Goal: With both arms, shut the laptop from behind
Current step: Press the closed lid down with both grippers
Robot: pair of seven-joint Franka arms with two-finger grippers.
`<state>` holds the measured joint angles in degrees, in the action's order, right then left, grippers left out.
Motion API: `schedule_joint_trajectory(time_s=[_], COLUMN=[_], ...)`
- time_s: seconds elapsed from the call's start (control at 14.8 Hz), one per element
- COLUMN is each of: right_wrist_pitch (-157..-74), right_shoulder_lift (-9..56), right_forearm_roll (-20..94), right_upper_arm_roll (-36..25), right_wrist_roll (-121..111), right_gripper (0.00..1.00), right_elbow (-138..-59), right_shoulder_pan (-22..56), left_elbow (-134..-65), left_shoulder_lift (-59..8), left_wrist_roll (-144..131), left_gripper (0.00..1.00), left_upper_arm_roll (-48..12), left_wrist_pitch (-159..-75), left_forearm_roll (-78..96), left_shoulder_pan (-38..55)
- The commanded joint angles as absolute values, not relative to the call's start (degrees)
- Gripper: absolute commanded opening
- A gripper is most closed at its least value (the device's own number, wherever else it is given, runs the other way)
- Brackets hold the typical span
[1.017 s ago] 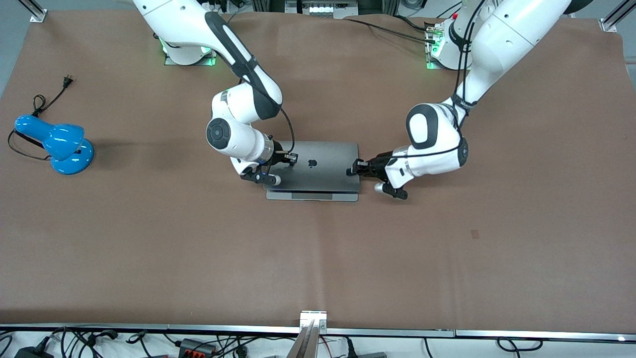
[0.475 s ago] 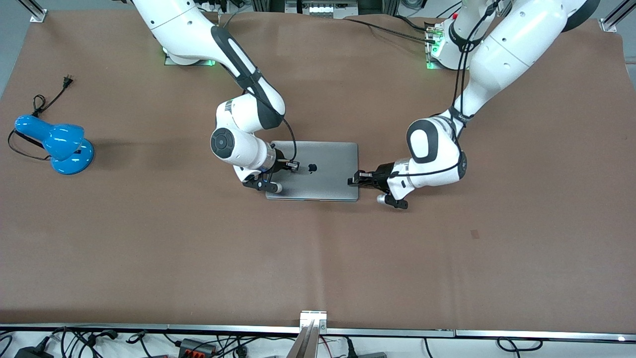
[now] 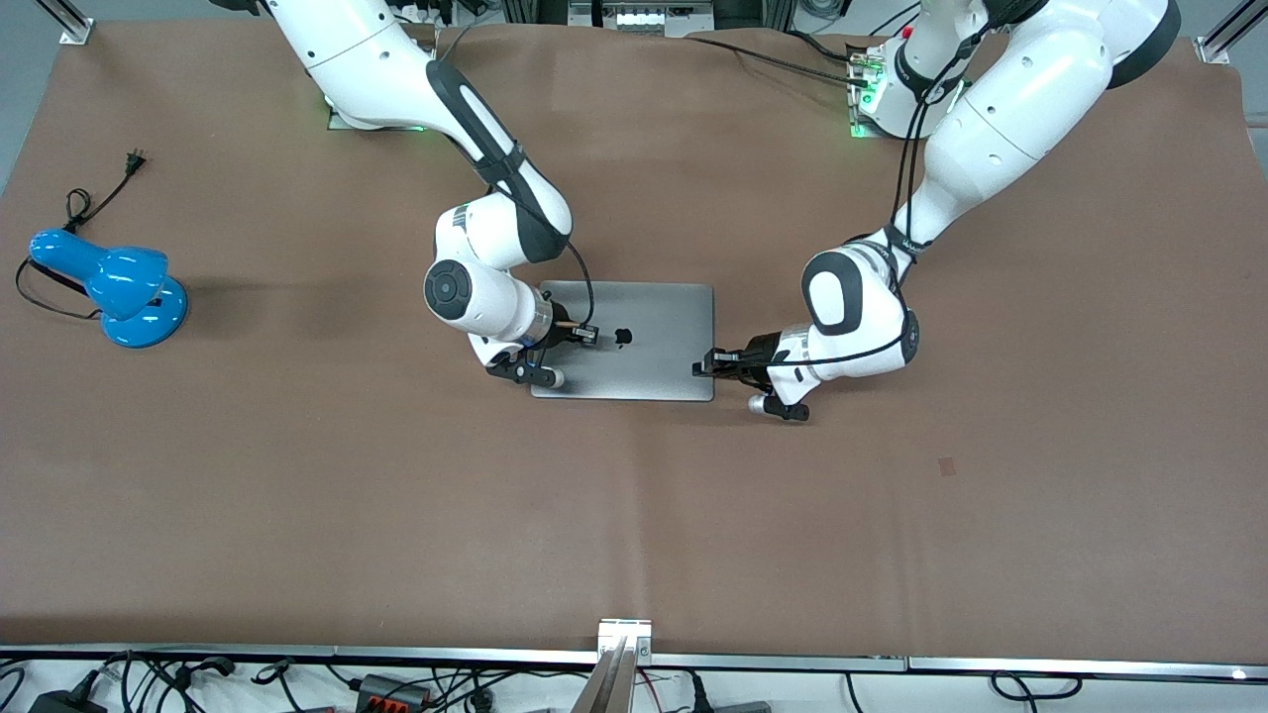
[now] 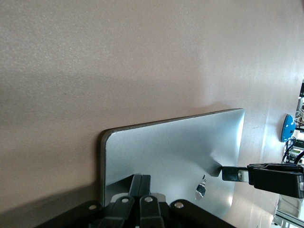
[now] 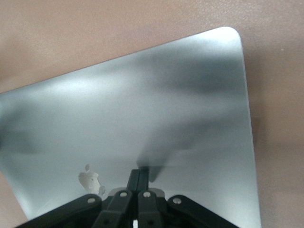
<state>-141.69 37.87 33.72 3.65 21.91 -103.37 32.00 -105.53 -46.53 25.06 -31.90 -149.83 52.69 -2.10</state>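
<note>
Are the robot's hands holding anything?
No. Both grippers are shut and hold nothing: the right gripper and left gripper only press their tips on the laptop lid.

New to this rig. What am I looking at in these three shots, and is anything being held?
Two white robot arms work at a brown table. One shot looks down from a high camera facing them; the other two come from cameras on each arm's wrist.

On the table lie a silver laptop, its lid down flat, and a blue desk lamp toward the right arm's end.

The right hand, fingers shut, rests its tips on the lid beside the logo. The left hand, also shut, presses on the lid's edge at the left arm's end.

Nothing is gripped; both just push on the lid.
</note>
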Motion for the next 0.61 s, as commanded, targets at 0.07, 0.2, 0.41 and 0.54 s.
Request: schedule_joint_trajectory(time_s=[0.07,0.2,0.41,0.54], right_wrist_pitch=[-143.6,-143.4,-141.7,-135.8], right_shoulder_lift=[39.7,39.6,37.8,35.3], right_forearm_roll=[33.2,33.1,32.4,30.9], right_upper_arm_roll=[3.4,3.3,3.0,-0.3], right_wrist_roll=[21.4,21.4,21.4,21.2], right_gripper=[0.0,0.0,0.0,0.0], right_elbow=[-101.6,-101.2,-101.2,-100.0], right_shoulder_pan=[32.4,32.8,32.0,32.1], left_elbow=[-104.3,-104.4,-104.4,-104.8], left_shoulder_lift=[-48.9,-48.7,-47.6,-44.8], left_wrist_roll=[27.4,27.4,27.3,26.8], left_gripper=[0.01,0.01,0.01,0.01], left_upper_arm_roll=[-31.6,-31.6,-31.6,-31.6], left_wrist_pitch=[-151.9,-151.9,-151.8,-151.3], left_forearm_roll=[53.5,53.5,53.4,53.4], left_shoulder_pan=[-1.3,-1.4,-2.3,-2.7])
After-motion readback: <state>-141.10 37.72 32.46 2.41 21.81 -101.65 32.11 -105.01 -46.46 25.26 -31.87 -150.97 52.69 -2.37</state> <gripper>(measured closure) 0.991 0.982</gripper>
